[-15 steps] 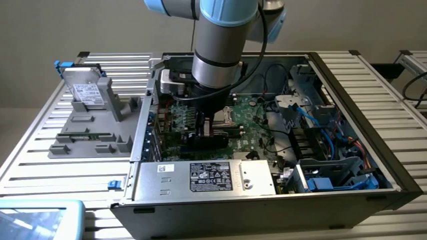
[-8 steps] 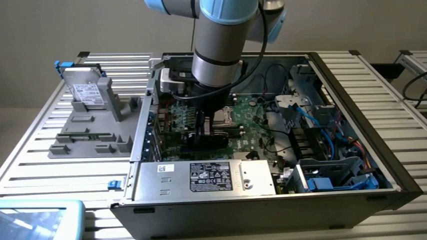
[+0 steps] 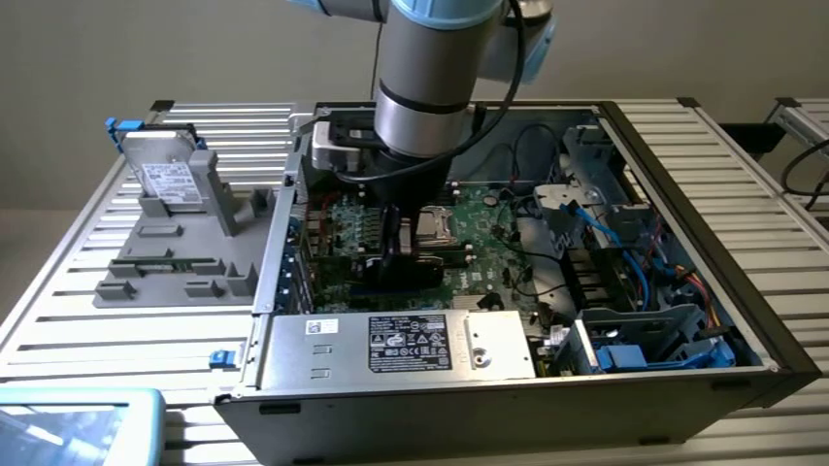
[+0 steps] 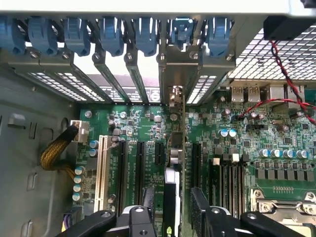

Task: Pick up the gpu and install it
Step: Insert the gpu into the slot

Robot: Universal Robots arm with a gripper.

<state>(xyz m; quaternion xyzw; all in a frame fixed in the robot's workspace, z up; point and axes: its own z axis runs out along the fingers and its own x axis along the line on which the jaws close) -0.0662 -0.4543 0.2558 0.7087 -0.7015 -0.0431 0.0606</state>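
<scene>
- Arm (image 3: 434, 87) reached down into the open computer case (image 3: 674, 252), over the motherboard (image 4: 237, 148).
- Gripper (image 4: 170, 217) hung just above the gpu (image 4: 177, 163), fingers (image 4: 96, 224) spread apart on either side of the card, not clamped.
- The gpu stood on edge in a motherboard slot, its metal bracket (image 4: 177, 74) against the rear slot openings beneath the blue clips (image 4: 148, 34).

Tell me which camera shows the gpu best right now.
The wrist view: the gpu stands edge-on in a motherboard slot, its silver bracket at the rear slot row, between the gripper fingers. In the exterior view the arm covers most of it.
</scene>
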